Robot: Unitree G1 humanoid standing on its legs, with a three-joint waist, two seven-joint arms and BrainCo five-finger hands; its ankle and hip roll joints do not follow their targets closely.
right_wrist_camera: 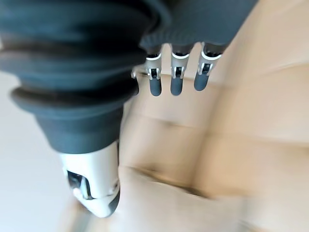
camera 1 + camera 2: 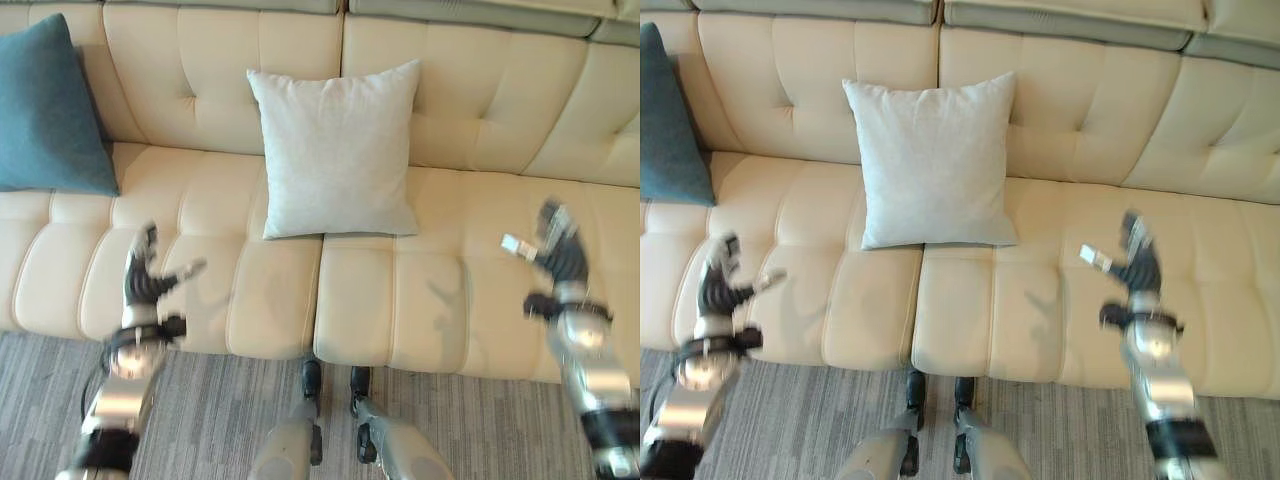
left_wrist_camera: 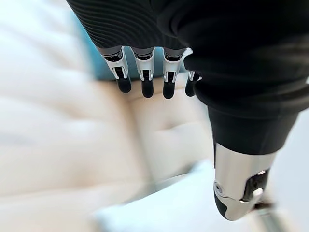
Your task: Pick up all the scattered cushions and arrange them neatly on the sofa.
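A pale grey cushion (image 2: 336,152) stands upright against the backrest in the middle of the cream sofa (image 2: 390,300). A teal cushion (image 2: 48,110) leans on the backrest at the far left. My left hand (image 2: 143,282) hovers over the front of the left seat, fingers (image 3: 145,77) straight and thumb spread, holding nothing. Over the right seat my right hand (image 2: 558,250) is raised in the same way, its fingers (image 1: 175,77) straight and empty. Both hands are well apart from the grey cushion.
Grey striped carpet (image 2: 230,410) runs along the front of the sofa. The seat to the right of the grey cushion is bare.
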